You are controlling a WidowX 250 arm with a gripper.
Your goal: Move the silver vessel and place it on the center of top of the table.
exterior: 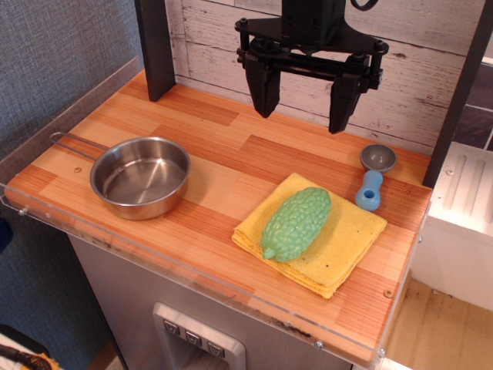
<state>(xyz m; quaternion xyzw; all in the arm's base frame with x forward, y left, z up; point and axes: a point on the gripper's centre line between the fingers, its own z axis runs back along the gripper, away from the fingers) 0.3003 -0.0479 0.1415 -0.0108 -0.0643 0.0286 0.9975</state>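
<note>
The silver vessel (140, 176) sits upright near the left front corner of the table (231, 146), its thin wire handle pointing toward the left edge and bare planks lying open between it and the yellow cloth (347, 239) at the right front. A green gourd (296, 223) lies on that cloth, with a blue-handled scoop (373, 173) just beyond it near the right edge. The black gripper (304, 116) hangs above the back edge, fingers spread apart and holding nothing.
</note>
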